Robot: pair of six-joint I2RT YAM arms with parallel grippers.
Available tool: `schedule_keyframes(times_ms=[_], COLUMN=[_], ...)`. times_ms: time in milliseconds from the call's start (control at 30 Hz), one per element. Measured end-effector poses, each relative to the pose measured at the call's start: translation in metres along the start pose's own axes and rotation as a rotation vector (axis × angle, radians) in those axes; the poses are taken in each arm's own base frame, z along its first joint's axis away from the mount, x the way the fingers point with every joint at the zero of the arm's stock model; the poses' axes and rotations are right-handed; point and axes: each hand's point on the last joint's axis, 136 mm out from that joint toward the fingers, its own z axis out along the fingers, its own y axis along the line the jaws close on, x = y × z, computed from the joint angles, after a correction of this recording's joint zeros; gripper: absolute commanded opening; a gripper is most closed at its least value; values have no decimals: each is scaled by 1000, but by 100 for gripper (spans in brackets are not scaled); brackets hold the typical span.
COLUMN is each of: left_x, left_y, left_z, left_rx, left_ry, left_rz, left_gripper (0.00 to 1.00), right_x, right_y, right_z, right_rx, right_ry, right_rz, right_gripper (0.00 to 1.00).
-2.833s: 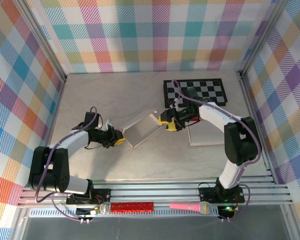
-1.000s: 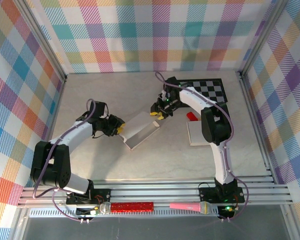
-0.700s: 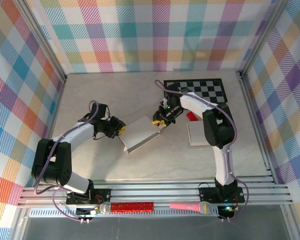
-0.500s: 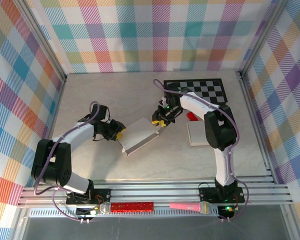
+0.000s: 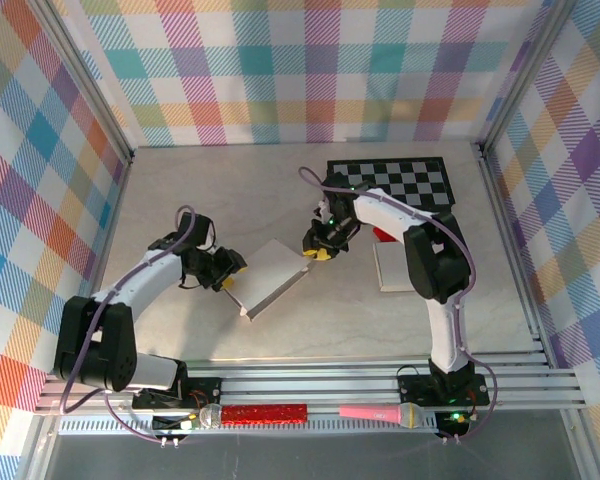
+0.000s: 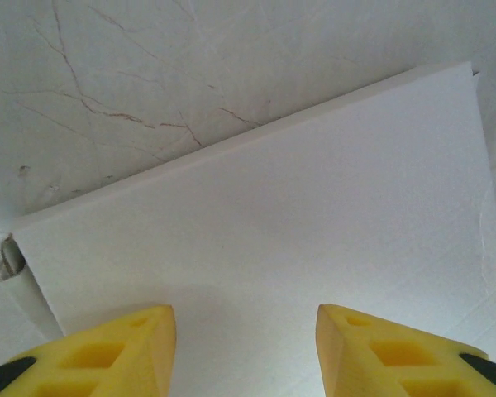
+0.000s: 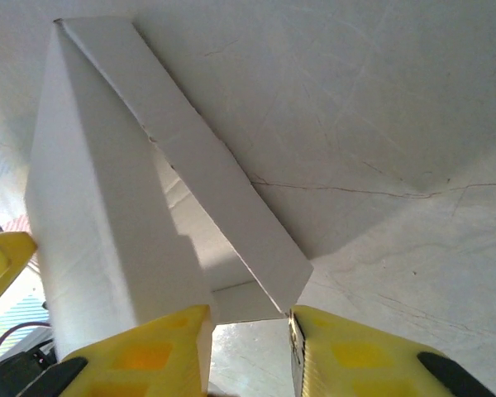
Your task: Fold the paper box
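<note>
Left gripper (image 5: 231, 273) stands with its jaws parted and nothing between them, at the edge of the paper box (image 5: 272, 278) farthest from the checkerboard mat (image 5: 400, 180). The box lies on the table (image 5: 180, 190), nearer the arm bases than the mat and to its left. Right gripper (image 5: 315, 250) sits at the box corner closest to the mat, fingertips partly parted around a loose flap (image 7: 207, 182); whether it pinches, I cannot tell. A side flap seems to be in hand; next, steady the body and press that flap home. The box is white matte card with crisp creases and a flat rectangular body.
</note>
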Motion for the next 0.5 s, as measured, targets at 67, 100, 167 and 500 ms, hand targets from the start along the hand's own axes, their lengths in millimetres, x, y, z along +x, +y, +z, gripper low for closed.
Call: schedule_keyframes(times_ms=[67, 100, 167, 500], left_x=[0, -1, 0, 2], left_y=[0, 0, 0, 4], left_z=[-3, -4, -4, 6], left_rx=[-2, -4, -9, -22], left_ry=[-9, -10, -6, 15], left_rz=[16, 21, 25, 30], left_gripper=[48, 47, 46, 43], right_x=[-1, -1, -3, -5], right_y=[-3, -5, -6, 30], right_z=[0, -1, -4, -29], right_rx=[18, 29, 46, 50], right_ry=[-7, -12, -30, -123], right_rz=[-2, -3, -14, -181], right_gripper=[37, 40, 46, 58])
